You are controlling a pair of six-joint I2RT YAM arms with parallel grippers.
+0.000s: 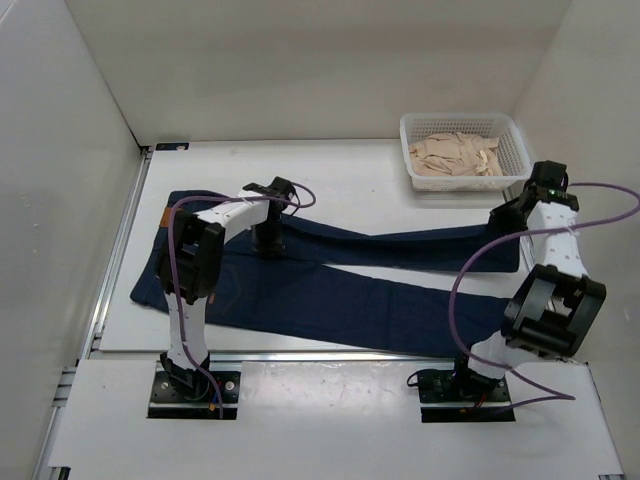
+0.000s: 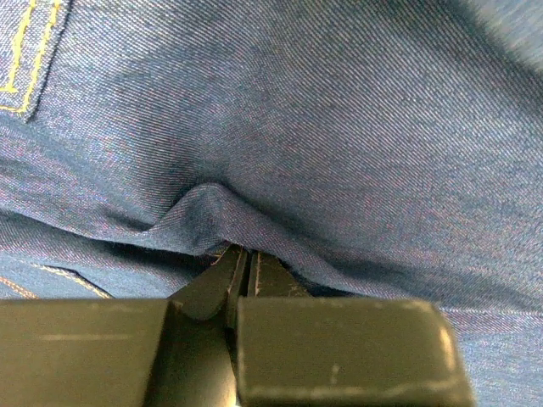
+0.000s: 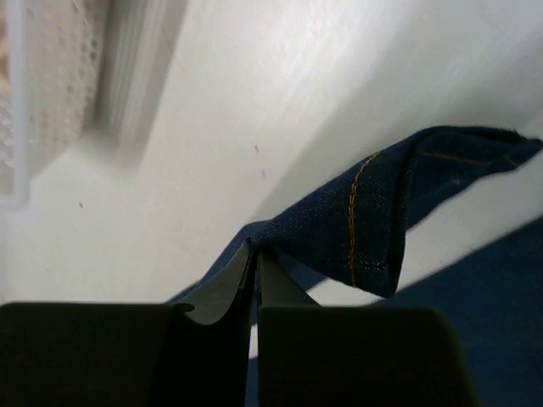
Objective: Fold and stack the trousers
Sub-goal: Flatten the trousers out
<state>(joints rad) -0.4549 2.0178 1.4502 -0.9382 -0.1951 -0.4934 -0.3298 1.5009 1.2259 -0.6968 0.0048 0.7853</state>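
Note:
The dark navy jeans (image 1: 330, 285) lie spread on the white table, waistband at the left with a tan patch (image 1: 163, 212), legs running right. My left gripper (image 1: 268, 245) is shut on a pinched fold of denim (image 2: 204, 216) near the crotch. My right gripper (image 1: 510, 222) is shut on the hem end of the far leg (image 3: 356, 220), which is raised off the table; orange stitching shows on the cuff.
A white perforated basket (image 1: 515, 135) with beige cloth (image 1: 455, 155) stands at the back right; its wall shows in the right wrist view (image 3: 51, 93). White walls enclose the table on three sides. A metal rail (image 1: 120, 250) runs along the left edge.

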